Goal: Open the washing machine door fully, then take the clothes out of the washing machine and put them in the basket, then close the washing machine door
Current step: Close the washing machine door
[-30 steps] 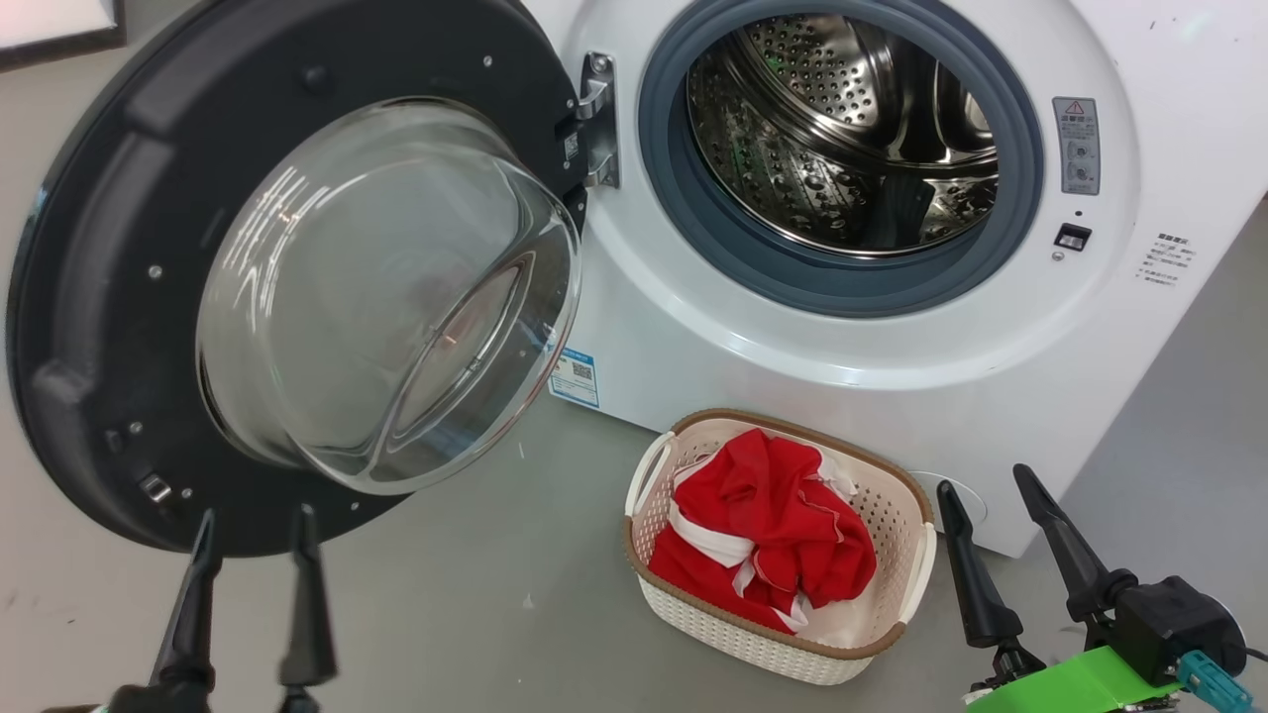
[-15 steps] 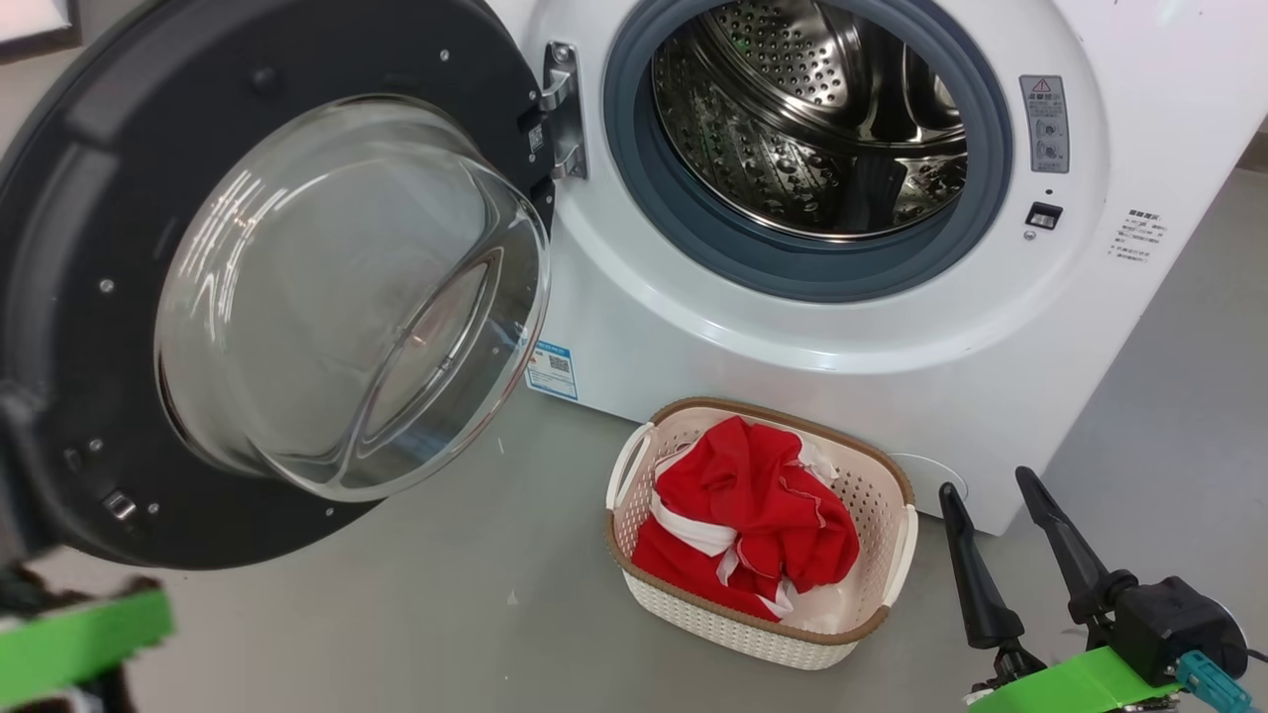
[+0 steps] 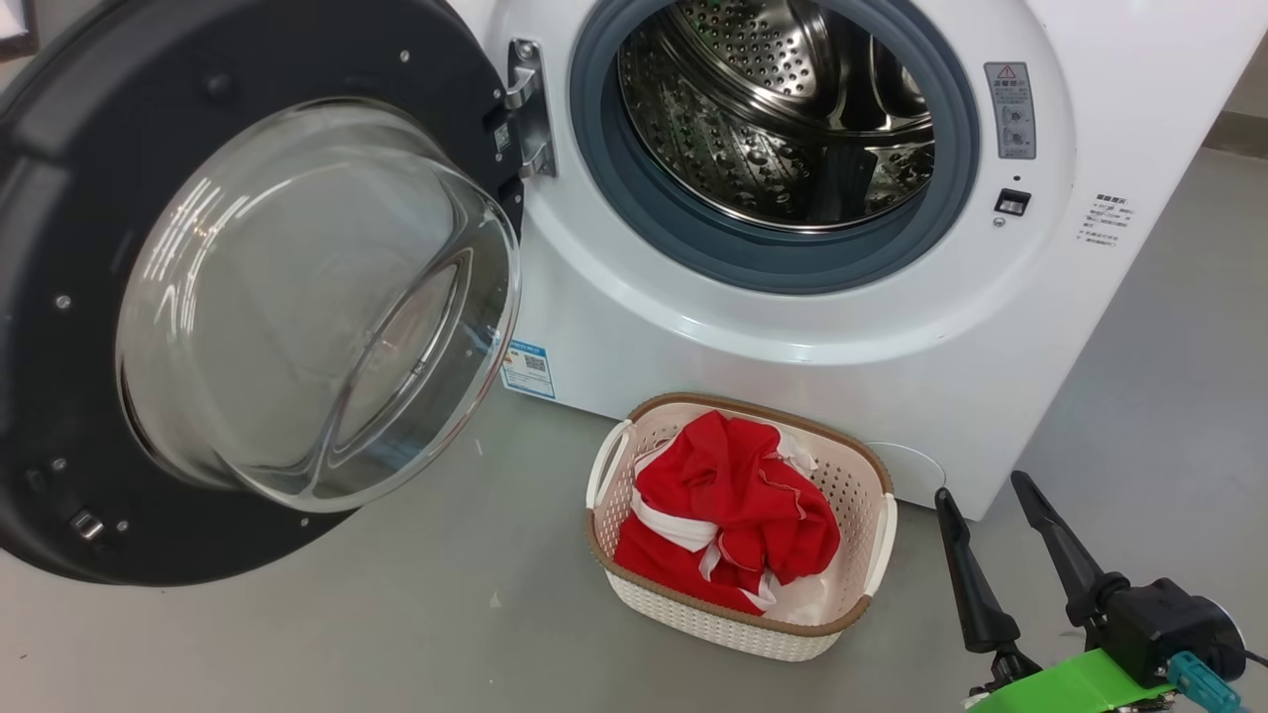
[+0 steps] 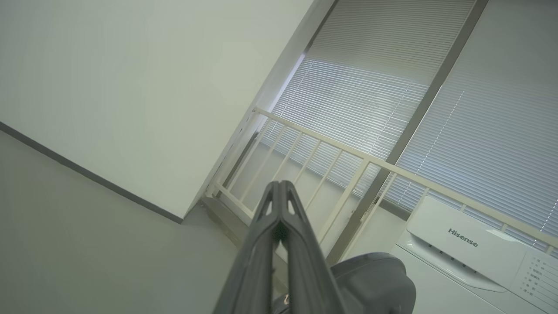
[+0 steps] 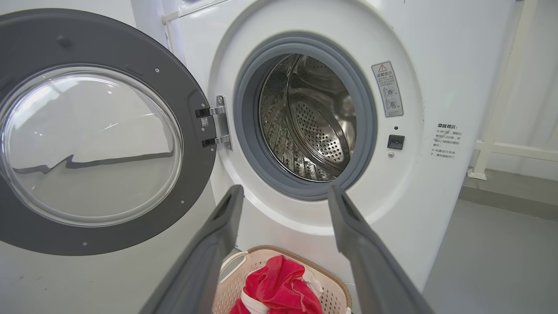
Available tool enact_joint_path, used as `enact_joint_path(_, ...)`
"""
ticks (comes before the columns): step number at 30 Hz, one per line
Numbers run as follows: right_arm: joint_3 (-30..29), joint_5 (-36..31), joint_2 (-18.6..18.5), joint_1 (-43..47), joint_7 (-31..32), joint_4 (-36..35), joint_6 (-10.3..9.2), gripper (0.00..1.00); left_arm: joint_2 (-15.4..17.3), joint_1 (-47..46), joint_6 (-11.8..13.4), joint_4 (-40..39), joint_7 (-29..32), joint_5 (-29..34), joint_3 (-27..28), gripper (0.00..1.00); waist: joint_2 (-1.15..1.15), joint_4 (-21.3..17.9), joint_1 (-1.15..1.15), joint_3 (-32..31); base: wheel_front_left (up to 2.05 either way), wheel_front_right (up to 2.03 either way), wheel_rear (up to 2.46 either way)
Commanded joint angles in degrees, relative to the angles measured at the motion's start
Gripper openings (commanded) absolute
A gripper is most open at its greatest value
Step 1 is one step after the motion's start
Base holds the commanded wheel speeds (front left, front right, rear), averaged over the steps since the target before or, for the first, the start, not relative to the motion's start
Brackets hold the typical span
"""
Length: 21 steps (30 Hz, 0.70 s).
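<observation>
**One brand name legible on the washer**

The brand name [image 4: 463, 237] "Hisense" stands in grey letters on the white control panel [image 4: 431, 224] of the washing machine [image 3: 713, 337]. Right of the drum opening, a grey warning sticker [image 3: 1009, 110] bears a red triangle, but its print is too small to read. A block of small Chinese print [image 3: 1109, 220] further right and a blue label [image 3: 525, 368] with a QR code low on the front cannot be read either.

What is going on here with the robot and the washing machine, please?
The robot has emptied the washing machine and is moving to close its door. The clothes already lie in the basket, and the drum looks empty. The washing machine door stands wide open. The right gripper hangs open and empty; the left gripper is shut, holding nothing.
</observation>
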Motion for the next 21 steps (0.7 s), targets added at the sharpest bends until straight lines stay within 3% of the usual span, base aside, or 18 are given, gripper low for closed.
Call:
enact_joint_path(1, 1.35, -0.78, -0.63, -1.70, -0.29, -1.31, 0.28, 1.00, 4.11, -3.62, -0.36, 0.87, 0.98, -0.81, 1.53, 0.00, 0.00, -0.21, 0.00, -0.02, 0.00, 0.00, 0.00)
enact_joint_path(12, 1.86, -1.94, -0.63, -1.90, 1.43, -2.53, 0.28, 1.00, 10.82, -17.40, 0.62, 24.09, 11.97, -7.52, 2.43, 0.00, 0.00, -1.91, 0.00, 0.76, 0.00, 0.00, 0.00)
enact_joint_path(21, 2.39, -2.38, -0.63, -1.71, 2.33, -3.39, 0.28, 1.00, 12.29, -22.68, 2.03, 37.15, 21.47, -12.16, 3.66, 0.00, 0.00, -2.67, 0.00, 1.00, 0.00, 0.00, 0.00)
